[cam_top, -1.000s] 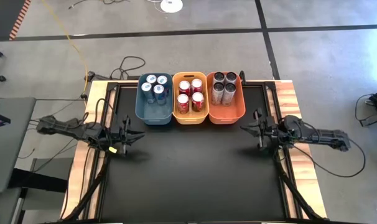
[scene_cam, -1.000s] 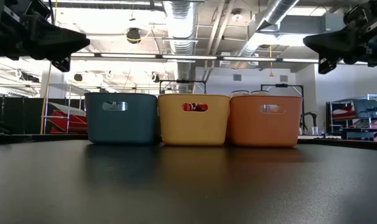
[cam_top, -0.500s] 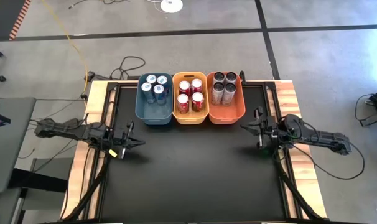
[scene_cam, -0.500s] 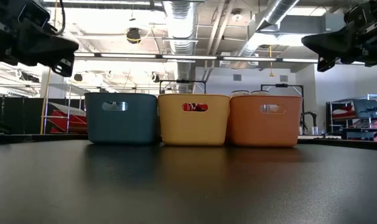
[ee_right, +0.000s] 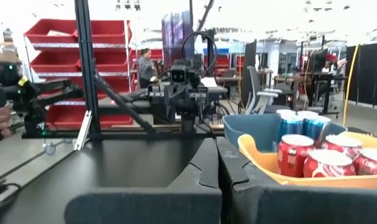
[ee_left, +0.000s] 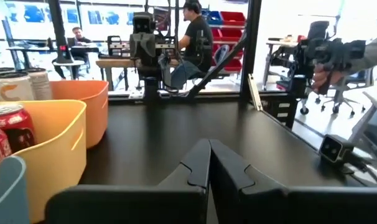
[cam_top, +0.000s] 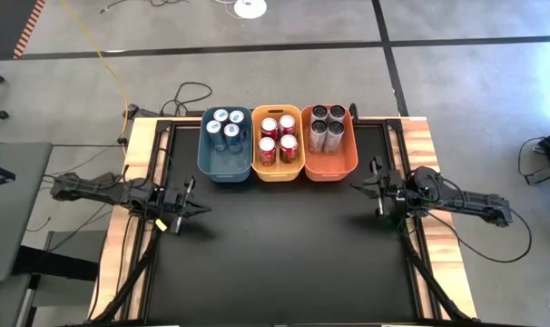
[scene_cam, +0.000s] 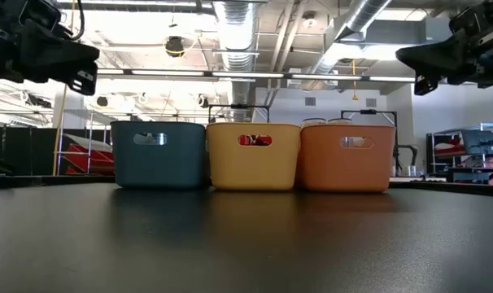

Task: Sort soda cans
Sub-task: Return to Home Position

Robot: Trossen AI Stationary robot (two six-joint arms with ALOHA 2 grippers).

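Three bins stand side by side at the table's far edge: a blue bin (cam_top: 225,145) with blue soda cans (cam_top: 228,127), a yellow bin (cam_top: 278,145) with red soda cans (cam_top: 278,138), and an orange bin (cam_top: 329,145) with dark grey soda cans (cam_top: 327,127). All the cans stand upright on the bin floors. My left gripper (cam_top: 202,210) hangs shut and level over the table's left side. My right gripper (cam_top: 355,188) hangs shut over the right side. Both are well clear of the bins and hold nothing.
The black tabletop (cam_top: 284,254) stretches from the bins to the near edge. Cables (cam_top: 189,95) lie on the floor behind the table. People and shelves show in the room beyond, in the wrist views.
My left gripper has shut its fingers and swung a little toward the table's near edge, its wrist turning. The cans and bins have not moved.
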